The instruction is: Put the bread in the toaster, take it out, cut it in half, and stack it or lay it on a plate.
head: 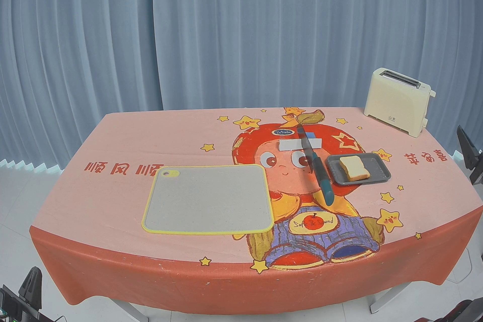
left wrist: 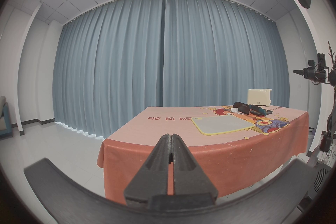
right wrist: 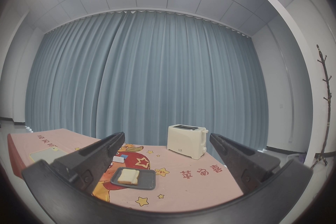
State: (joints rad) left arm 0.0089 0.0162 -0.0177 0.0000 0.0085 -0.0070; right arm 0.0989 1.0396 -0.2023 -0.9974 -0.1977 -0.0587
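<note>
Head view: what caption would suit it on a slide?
Bread on a grey tray, a knife beside it, a cutting board and a toaster on a cartoon tablecloth.

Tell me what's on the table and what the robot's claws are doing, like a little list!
bread: one slice, flat in the grey tray
toaster: upright, far right corner of the table
knife: lying between the cutting board and the tray
cutting board: bare, left of the knife
left claw: shut, off the table's left end
right claw: open, off the table's right side, holding nothing
</note>
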